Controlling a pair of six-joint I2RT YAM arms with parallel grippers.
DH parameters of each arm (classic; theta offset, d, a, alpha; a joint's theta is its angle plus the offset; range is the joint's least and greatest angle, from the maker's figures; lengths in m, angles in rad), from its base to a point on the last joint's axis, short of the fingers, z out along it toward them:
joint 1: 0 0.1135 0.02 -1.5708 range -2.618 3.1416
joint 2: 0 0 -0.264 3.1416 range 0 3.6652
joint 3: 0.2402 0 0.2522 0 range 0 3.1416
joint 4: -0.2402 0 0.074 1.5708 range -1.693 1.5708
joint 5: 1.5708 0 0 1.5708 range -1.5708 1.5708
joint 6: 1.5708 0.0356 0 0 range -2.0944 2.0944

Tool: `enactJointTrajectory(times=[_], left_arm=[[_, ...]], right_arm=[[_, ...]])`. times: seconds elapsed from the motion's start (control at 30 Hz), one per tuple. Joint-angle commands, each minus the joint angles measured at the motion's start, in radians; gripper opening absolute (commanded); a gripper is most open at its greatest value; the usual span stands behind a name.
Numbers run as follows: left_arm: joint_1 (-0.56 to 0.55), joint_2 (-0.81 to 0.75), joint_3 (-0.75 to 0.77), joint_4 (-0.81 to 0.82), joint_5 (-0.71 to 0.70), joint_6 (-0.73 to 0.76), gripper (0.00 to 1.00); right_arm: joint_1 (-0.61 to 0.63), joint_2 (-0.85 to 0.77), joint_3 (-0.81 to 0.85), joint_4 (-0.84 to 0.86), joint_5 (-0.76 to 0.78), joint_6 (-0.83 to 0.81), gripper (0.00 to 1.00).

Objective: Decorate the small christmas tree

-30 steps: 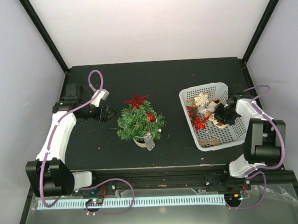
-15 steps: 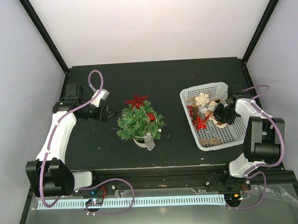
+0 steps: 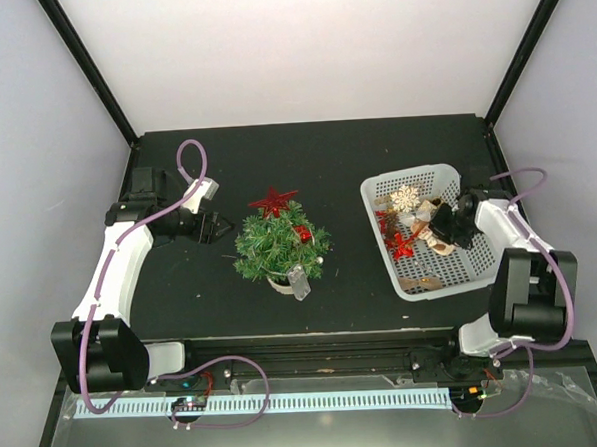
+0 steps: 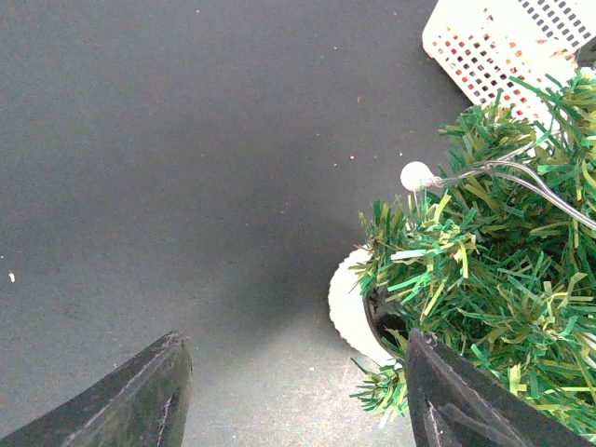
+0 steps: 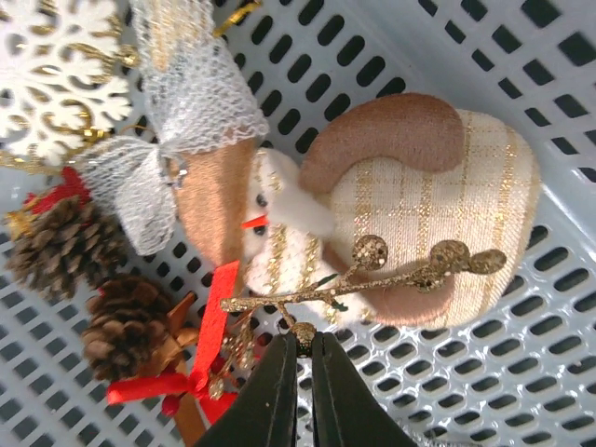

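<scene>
The small christmas tree point(image 3: 280, 246) stands mid-table in its cream pot point(image 4: 352, 312), with a red star on top, a red bauble and a clear icicle. My left gripper point(image 3: 216, 228) is open and empty, just left of the tree; in the left wrist view its right finger point(image 4: 466, 410) is against the lower needles. My right gripper point(image 5: 304, 346) is inside the white basket point(image 3: 451, 266), shut on a gold glitter berry sprig point(image 5: 372, 270) by one bead. The sprig lies over a snowman ornament point(image 5: 372, 214).
The basket also holds a white snowflake point(image 5: 56, 74), a lace bow point(image 5: 177, 121), pine cones point(image 5: 65, 247) and red ribbon point(image 5: 209, 326). The basket's corner shows in the left wrist view point(image 4: 503, 47). Black frame posts stand at both back corners.
The right arm has shifted slightly to the right inside the basket. The left arm and the tree have not moved.
</scene>
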Motion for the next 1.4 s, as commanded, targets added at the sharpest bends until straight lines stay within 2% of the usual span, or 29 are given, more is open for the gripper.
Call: enactJointTrajectory(times=[0.0, 0.23, 0.37, 0.53, 0.77, 0.9, 1.1, 1.23, 1.37], left_arm=[[0.007, -0.002, 0.014, 0.017, 0.021, 0.001, 0.63], [0.006, -0.005, 0.027, 0.006, 0.026, 0.006, 0.63], [0.006, -0.005, 0.04, -0.007, 0.026, 0.014, 0.64], [0.006, -0.001, 0.061, -0.022, 0.03, 0.019, 0.63], [0.005, 0.003, 0.078, -0.046, 0.022, 0.028, 0.63], [0.006, -0.004, 0.078, -0.059, 0.02, 0.041, 0.64], [0.023, -0.011, 0.151, -0.132, 0.025, 0.074, 0.63], [0.066, -0.013, 0.194, -0.184, 0.064, 0.099, 0.63], [0.137, 0.026, 0.244, -0.318, 0.189, 0.185, 0.63]], right_arm=[[0.0, -0.091, 0.035, -0.059, 0.003, -0.013, 0.08], [0.002, -0.223, 0.031, -0.132, -0.042, -0.022, 0.08], [0.079, -0.335, 0.051, -0.211, -0.024, -0.033, 0.08], [0.272, -0.491, 0.087, -0.283, -0.005, -0.003, 0.08], [0.687, -0.541, 0.293, -0.399, 0.134, 0.115, 0.08], [0.923, -0.464, 0.455, -0.446, 0.243, 0.173, 0.08], [1.249, -0.181, 0.833, -0.588, 0.385, 0.17, 0.07], [1.355, -0.024, 1.043, -0.644, 0.38, 0.132, 0.07], [1.421, 0.101, 1.23, -0.702, 0.363, 0.084, 0.07]])
